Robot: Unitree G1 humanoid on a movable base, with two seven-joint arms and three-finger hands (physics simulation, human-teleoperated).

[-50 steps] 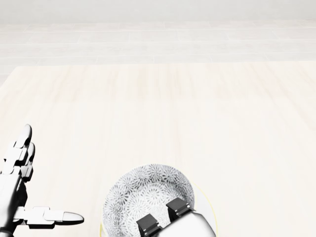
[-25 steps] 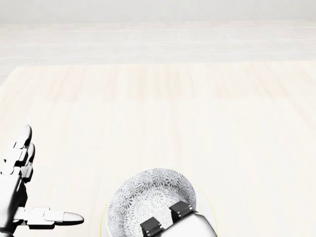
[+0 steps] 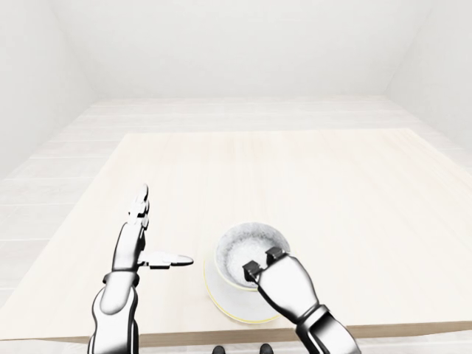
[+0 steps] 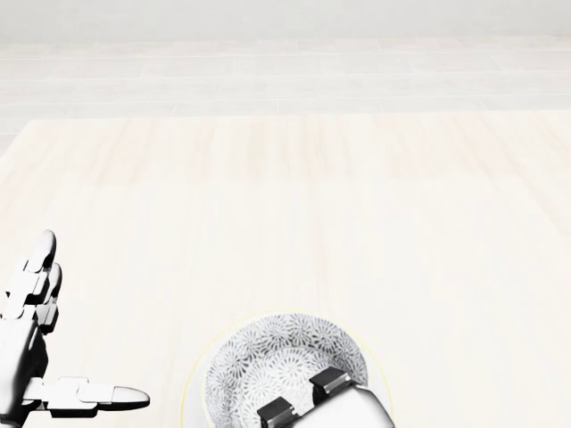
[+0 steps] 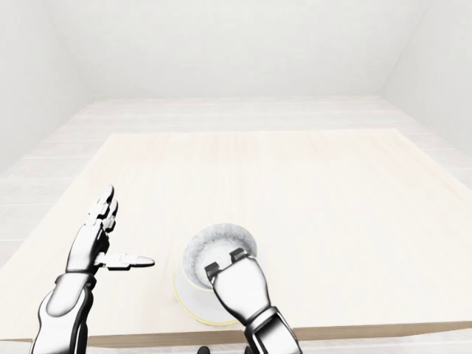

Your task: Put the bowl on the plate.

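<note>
A pale wooden table [image 3: 332,184] fills the left-eye view. Near its bottom edge, a patterned grey-and-white bowl [image 3: 247,247] sits inside the yellow-edged rim of a white plate [image 3: 223,302]. Whether it rests on the plate or hangs just above it is unclear. The right hand [image 3: 286,284] grasps the bowl, two dark fingertips [image 3: 253,268] hooked over its near rim. The left hand [image 3: 131,247] lies apart to the left, fingers spread wide and empty.

left-eye view | bowl [image 3: 247,249] over plate [image 3: 217,300], on table [image 3: 310,177] | left robot hand [image 3: 135,237] leftward
</note>
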